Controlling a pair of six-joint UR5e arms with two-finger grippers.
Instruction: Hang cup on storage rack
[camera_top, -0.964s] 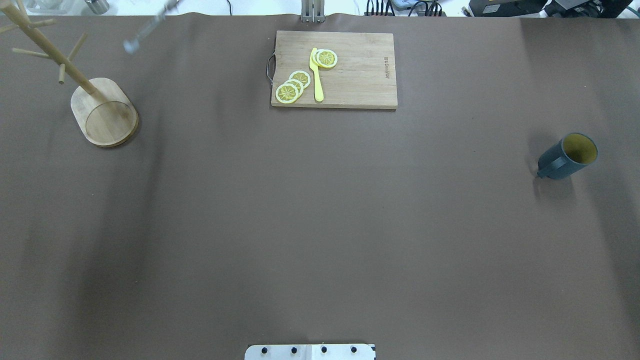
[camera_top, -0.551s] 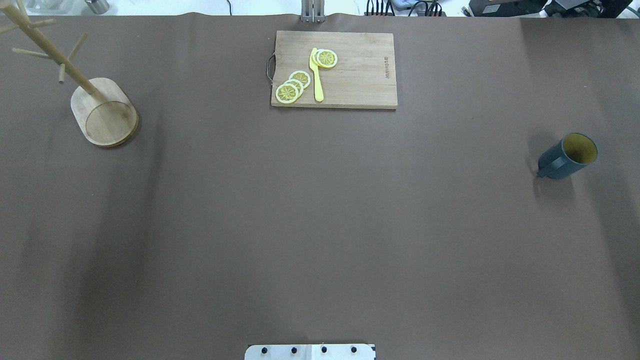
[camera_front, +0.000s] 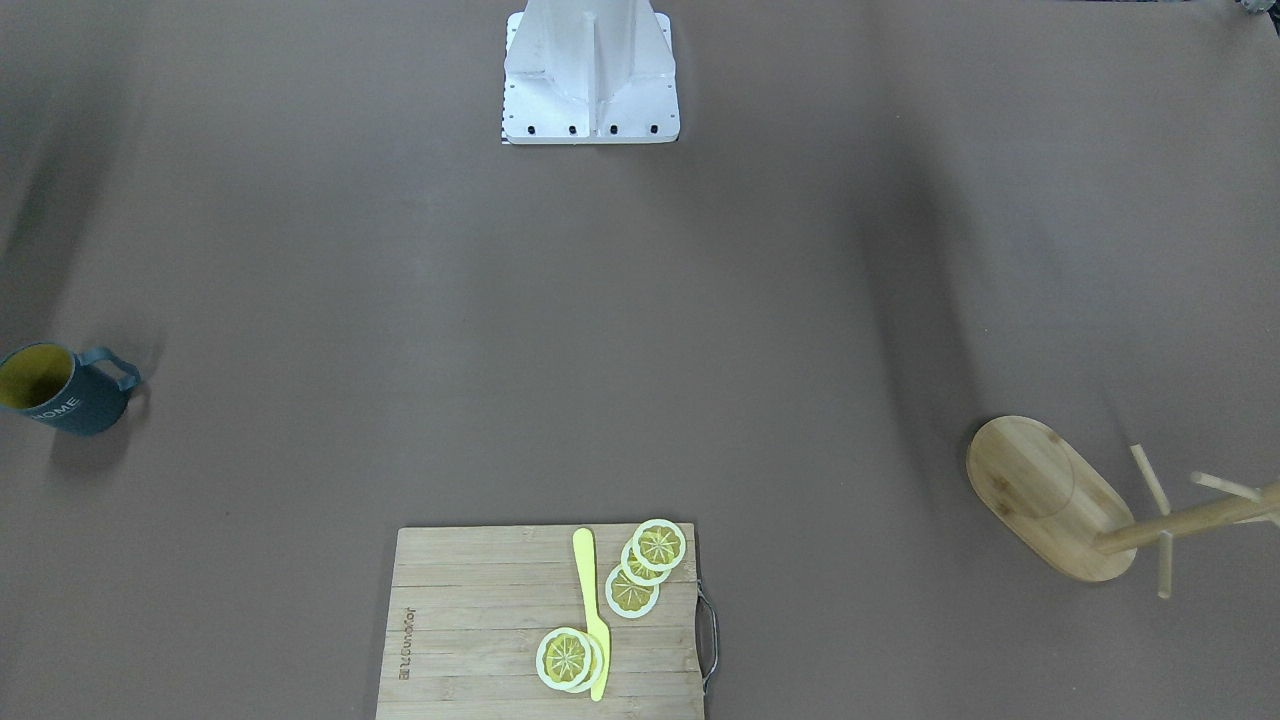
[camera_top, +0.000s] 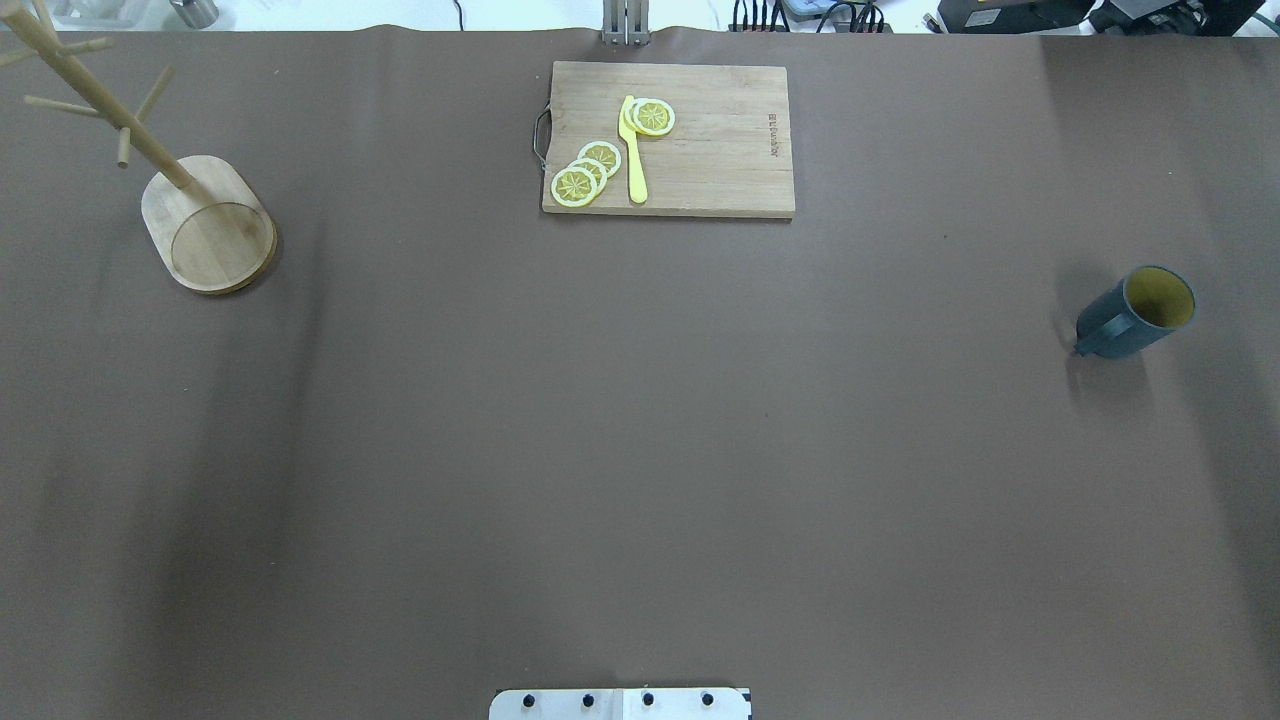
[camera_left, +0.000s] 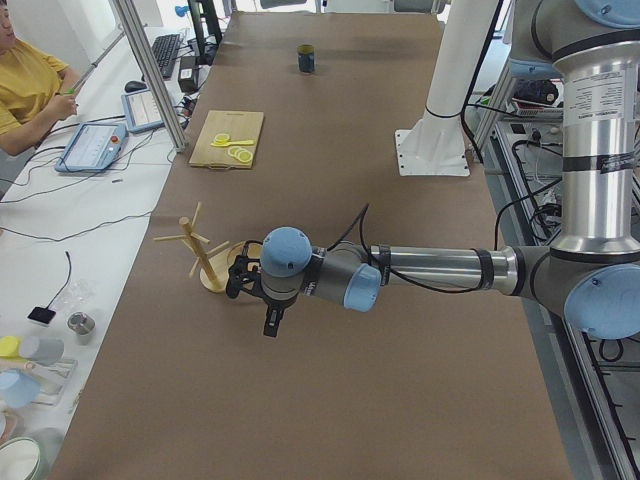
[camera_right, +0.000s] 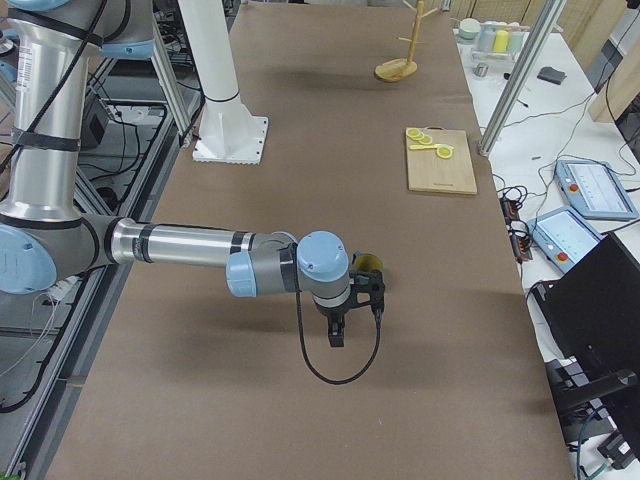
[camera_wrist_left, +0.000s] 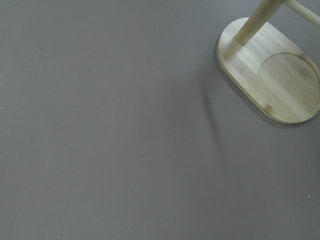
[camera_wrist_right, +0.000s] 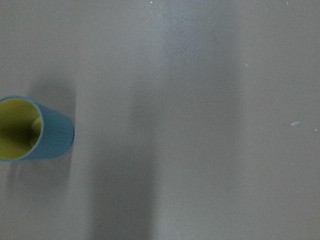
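The cup (camera_top: 1140, 312), dark blue-grey with a yellow inside, stands upright on the table's right side. It also shows in the front view (camera_front: 60, 392) with "HOME" lettering, and at the left edge of the right wrist view (camera_wrist_right: 30, 131). The storage rack (camera_top: 208, 225), a bamboo mug tree, stands at the far left; it also shows in the left wrist view (camera_wrist_left: 272, 70). My left gripper (camera_left: 272, 325) hangs above the table beside the rack. My right gripper (camera_right: 336, 335) hangs beside the cup. Both show only in the side views, and both are open.
A wooden cutting board (camera_top: 668, 140) with lemon slices and a yellow knife (camera_top: 632, 150) lies at the far middle. The robot's white base (camera_front: 590, 70) stands at the near edge. A person in yellow (camera_left: 25, 85) sits beyond the far edge.
A blurred grey thing over the table's far left corner has gone from view. The cup, rack and board have not moved.
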